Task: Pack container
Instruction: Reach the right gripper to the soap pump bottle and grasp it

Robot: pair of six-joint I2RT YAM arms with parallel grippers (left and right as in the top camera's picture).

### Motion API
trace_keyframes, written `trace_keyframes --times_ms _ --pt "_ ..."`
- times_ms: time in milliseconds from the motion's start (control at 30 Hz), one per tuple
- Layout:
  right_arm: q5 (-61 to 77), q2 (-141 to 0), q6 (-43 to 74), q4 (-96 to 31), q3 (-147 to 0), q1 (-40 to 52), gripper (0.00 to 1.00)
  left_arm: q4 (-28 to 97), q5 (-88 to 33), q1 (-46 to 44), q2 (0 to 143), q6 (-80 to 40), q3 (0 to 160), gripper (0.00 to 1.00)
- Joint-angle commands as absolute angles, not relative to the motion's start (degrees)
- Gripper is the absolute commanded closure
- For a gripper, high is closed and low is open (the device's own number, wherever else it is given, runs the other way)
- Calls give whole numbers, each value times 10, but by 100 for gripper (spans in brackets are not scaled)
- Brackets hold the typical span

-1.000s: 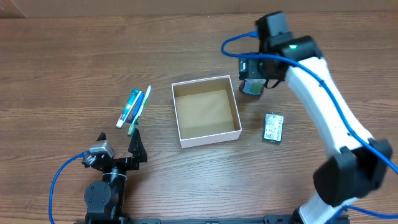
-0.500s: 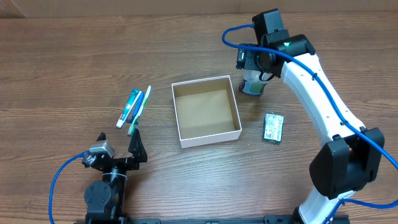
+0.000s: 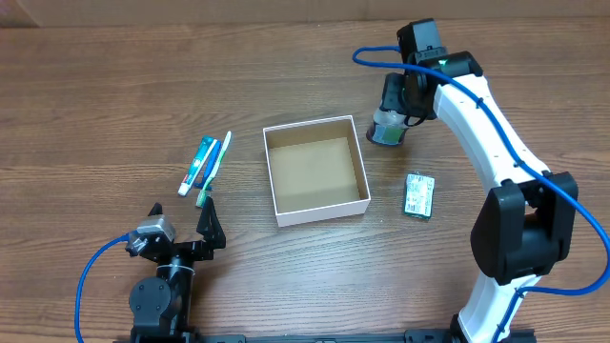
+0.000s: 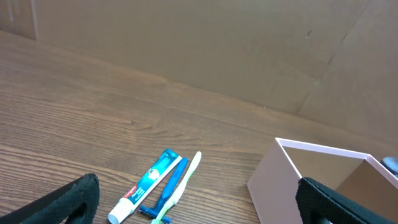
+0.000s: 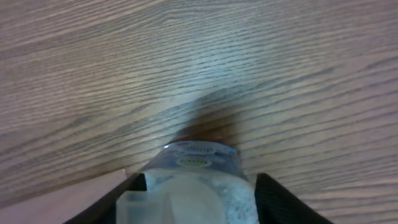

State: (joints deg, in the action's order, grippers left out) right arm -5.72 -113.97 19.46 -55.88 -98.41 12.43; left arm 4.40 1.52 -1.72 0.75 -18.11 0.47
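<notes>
The container (image 3: 320, 211) is a square shallow white box with a brown inside, empty, at the table's middle; its white wall shows in the left wrist view (image 4: 273, 186). A small clear bottle (image 3: 385, 132) stands just off its far right corner. My right gripper (image 3: 392, 118) reaches down over it, and in the right wrist view the fingers (image 5: 196, 186) press against both sides of the bottle (image 5: 198, 163). My left gripper (image 3: 181, 215) is open and empty near the front left, fingers wide apart (image 4: 196, 193).
A toothpaste tube (image 3: 197, 164), a blue razor (image 4: 163, 198) and a white-green toothbrush (image 3: 215, 166) lie together left of the container. A small green packet (image 3: 417, 195) lies to its right. A cardboard wall (image 4: 217, 43) backs the table.
The right wrist has turned and settled lower over the bottle, its fingers now along the bottle's sides. The bottle, the container and the left arm have not moved.
</notes>
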Motion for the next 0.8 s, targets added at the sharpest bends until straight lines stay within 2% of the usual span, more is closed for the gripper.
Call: trace_keyframes --times_ms 0,133,267,333,467,633,767 --pt "-58 -1136 191 -560 -987 123 49 43 15 -11 3 -189 3 0" --pt "-77 -1136 174 -571 -994 125 49 43 15 -11 3 -189 3 0" --pt "-92 -1135 166 -575 -995 125 61 43 15 -11 3 -189 3 0" --pt "-92 -1135 162 -576 -995 125 62 43 15 -11 3 -189 3 0" --pt "-96 -1134 160 -578 -995 126 60 43 15 -11 3 -189 3 0" --pt "-96 -1129 160 -578 -999 127 49 43 15 -11 3 -189 3 0" --pt "-96 -1126 160 -589 -1013 127 49 43 15 -11 3 -189 3 0"
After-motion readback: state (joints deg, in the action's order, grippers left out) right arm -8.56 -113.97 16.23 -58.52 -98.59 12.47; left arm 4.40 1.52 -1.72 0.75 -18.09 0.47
